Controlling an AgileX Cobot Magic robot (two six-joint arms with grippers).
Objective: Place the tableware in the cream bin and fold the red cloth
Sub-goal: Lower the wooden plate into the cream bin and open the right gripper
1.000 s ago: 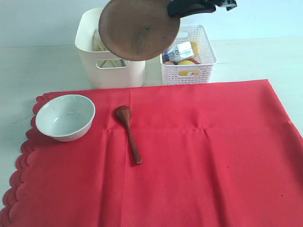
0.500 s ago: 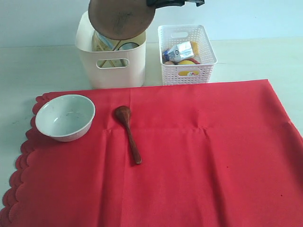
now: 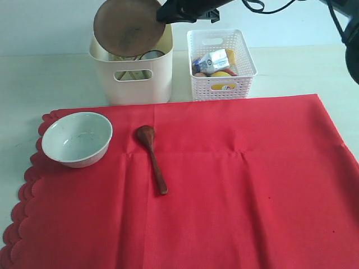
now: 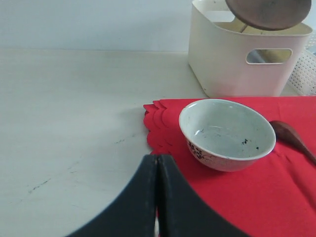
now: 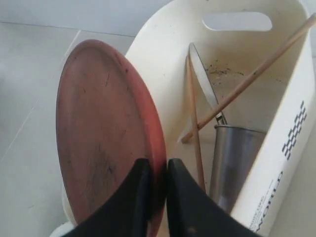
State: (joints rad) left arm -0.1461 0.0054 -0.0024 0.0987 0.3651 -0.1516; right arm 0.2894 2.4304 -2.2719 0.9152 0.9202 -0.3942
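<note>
My right gripper point(image 3: 168, 12) point(image 5: 158, 170) is shut on the rim of the round brown wooden plate point(image 3: 128, 27) point(image 5: 101, 133), which hangs tilted over the open top of the cream bin point(image 3: 132, 75) point(image 5: 269, 118). Inside the bin stand the steel cup point(image 5: 237, 163), wooden chopsticks point(image 5: 247, 79) and a silver knife point(image 5: 205, 84). The pale bowl point(image 3: 77, 138) point(image 4: 226, 133) and the dark wooden spoon point(image 3: 152, 157) point(image 4: 291, 136) lie on the red cloth point(image 3: 224, 190) point(image 4: 247, 197). My left gripper point(image 4: 157, 163) is shut and empty, held well above the table, out of the exterior view.
A white lattice basket point(image 3: 222, 64) holding food items stands just right of the cream bin. The pale table point(image 4: 74, 108) stretches left of the cloth. The cloth lies flat with a faint crease across its middle.
The right gripper has carried the plate leftward and lower, from above the gap between the bins to over the cream bin's left part. Bowl, spoon and cloth have not moved.
</note>
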